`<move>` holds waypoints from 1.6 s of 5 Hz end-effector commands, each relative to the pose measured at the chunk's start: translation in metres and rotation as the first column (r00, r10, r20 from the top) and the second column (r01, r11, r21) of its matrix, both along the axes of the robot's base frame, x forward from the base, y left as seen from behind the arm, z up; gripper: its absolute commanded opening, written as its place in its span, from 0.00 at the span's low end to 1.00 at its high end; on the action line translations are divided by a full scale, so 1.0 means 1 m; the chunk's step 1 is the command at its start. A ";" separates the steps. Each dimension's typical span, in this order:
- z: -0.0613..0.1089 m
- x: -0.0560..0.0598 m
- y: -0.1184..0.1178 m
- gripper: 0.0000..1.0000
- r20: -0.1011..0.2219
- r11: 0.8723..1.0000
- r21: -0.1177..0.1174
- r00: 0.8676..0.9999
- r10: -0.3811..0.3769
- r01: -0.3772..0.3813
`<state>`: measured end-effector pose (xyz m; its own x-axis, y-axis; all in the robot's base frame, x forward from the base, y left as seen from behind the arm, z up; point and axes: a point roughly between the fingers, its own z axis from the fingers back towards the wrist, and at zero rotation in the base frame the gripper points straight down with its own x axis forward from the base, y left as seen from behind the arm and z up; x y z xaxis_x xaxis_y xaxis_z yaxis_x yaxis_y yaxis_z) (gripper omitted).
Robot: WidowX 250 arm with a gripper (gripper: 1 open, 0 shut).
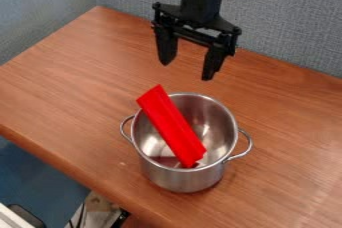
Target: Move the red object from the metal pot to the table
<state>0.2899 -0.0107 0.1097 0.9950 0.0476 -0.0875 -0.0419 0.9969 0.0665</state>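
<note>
A long flat red object (170, 124) leans slanted inside the metal pot (189, 168), its upper end sticking out over the pot's far left rim. The shiny pot stands near the front edge of the reddish-brown wooden table (67, 72). My black gripper (187, 60) hangs above and just behind the pot, pointing down. Its two fingers stand wide apart with nothing between them, and they touch neither the red object nor the pot.
A grey-blue wall runs behind the table. The table's front edge passes close in front of the pot, with dark floor and clutter (94, 212) below it.
</note>
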 end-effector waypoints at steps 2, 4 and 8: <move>0.023 0.003 0.015 1.00 0.141 0.999 -0.053 0.990 0.010 -0.003; -0.012 0.010 0.009 1.00 0.132 0.999 -0.042 0.991 -0.007 0.012; 0.060 -0.008 -0.010 1.00 0.155 0.993 -0.088 0.986 -0.064 0.078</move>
